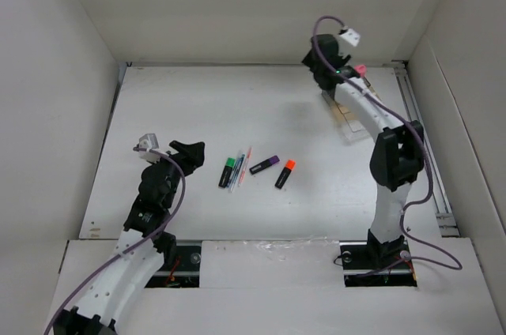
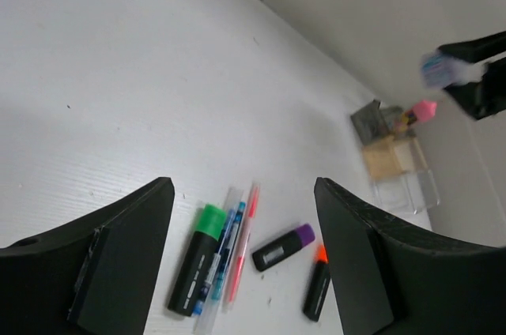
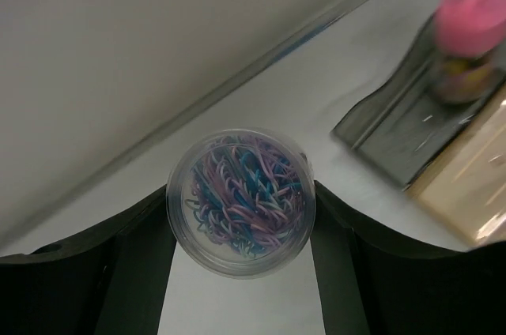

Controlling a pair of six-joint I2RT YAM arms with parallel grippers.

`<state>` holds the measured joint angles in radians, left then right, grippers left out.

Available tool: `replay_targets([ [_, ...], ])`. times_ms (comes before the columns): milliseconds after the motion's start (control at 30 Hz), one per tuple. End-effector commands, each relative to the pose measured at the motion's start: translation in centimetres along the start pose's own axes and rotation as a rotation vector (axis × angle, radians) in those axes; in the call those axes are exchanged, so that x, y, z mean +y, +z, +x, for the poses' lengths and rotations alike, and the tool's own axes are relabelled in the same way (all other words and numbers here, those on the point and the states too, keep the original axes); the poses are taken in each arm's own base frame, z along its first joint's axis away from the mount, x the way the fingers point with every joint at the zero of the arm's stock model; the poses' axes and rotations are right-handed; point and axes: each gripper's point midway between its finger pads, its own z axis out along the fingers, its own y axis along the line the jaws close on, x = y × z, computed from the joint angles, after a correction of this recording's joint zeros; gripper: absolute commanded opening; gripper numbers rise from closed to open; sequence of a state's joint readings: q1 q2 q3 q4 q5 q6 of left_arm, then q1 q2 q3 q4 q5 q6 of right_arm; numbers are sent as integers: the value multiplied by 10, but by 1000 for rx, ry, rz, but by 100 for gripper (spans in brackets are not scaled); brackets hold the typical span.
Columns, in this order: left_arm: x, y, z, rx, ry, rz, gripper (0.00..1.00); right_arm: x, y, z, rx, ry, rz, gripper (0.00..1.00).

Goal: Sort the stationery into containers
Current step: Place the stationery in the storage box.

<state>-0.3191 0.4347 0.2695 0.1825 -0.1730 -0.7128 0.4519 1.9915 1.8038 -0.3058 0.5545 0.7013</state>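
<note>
Working over a white table (image 1: 198, 106) between pale walls (image 1: 237, 3).
Clamped a clear tub (image 3: 241, 202) in the right gripper (image 3: 241, 228) by the organizer (image 1: 345, 120); spread the left gripper (image 2: 243, 201) empty above the pens (image 1: 239, 167).

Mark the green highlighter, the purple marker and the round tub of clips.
green-and-black highlighter (image 2: 194, 262), left wrist view, middle of its black barrel.
purple-and-black marker (image 2: 279, 248), left wrist view, middle of its barrel.
round clear tub (image 3: 241, 202), right wrist view, centre of its round face.
</note>
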Motion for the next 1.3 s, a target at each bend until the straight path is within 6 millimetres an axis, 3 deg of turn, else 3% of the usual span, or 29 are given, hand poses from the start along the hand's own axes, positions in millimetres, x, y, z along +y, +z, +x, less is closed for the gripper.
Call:
replay_targets([
  [0,-33,5,3,43,50,154,70,-37,25,-35,-52,82,74,44],
  [67,-38,8,9,90,55,164,71,-55,46,-36,-39,89,107,44],
  [100,-39,9,10,94,64,176,72,-65,54,-54,-58,111,122,44],
  [133,-42,9,8,85,63,184,72,-73,68,-48,-41,106,142,44],
  [233,-40,11,14,100,64,189,74,-88,83,-68,-59,125,178,44],
  [300,-38,11,16,109,65,181,74,-96,95,-64,-51,123,200,44],
  [400,-42,10,11,91,62,197,74,-102,101,-61,-35,120,213,44],
  [533,-38,13,16,108,65,182,74,-124,102,-37,-8,92,272,46],
  [567,-38,13,16,108,65,182,74,-131,100,-42,-25,106,285,46],
  [700,-38,15,20,115,56,188,74,-147,97,-31,-28,125,307,46],
  [767,-38,14,20,121,57,182,74,-145,94,-37,-38,141,300,47],
  [900,-39,11,18,110,55,192,74,-153,94,-29,-25,131,337,53],
  [967,-40,11,14,101,55,189,74,-153,97,-28,-27,143,337,66],
  [1000,-40,11,14,100,55,189,74,-154,96,-26,-20,147,344,82],
  [1033,-42,9,12,93,53,196,74,-154,95,-23,-6,144,342,87],
  [1100,-39,9,15,99,54,190,75,-148,88,-37,-27,157,325,97],
  [1233,-39,10,14,105,55,185,75,-133,72,-55,-33,180,268,98],
  [1267,-39,10,14,105,55,185,75,-120,66,-57,-36,184,232,98],
])
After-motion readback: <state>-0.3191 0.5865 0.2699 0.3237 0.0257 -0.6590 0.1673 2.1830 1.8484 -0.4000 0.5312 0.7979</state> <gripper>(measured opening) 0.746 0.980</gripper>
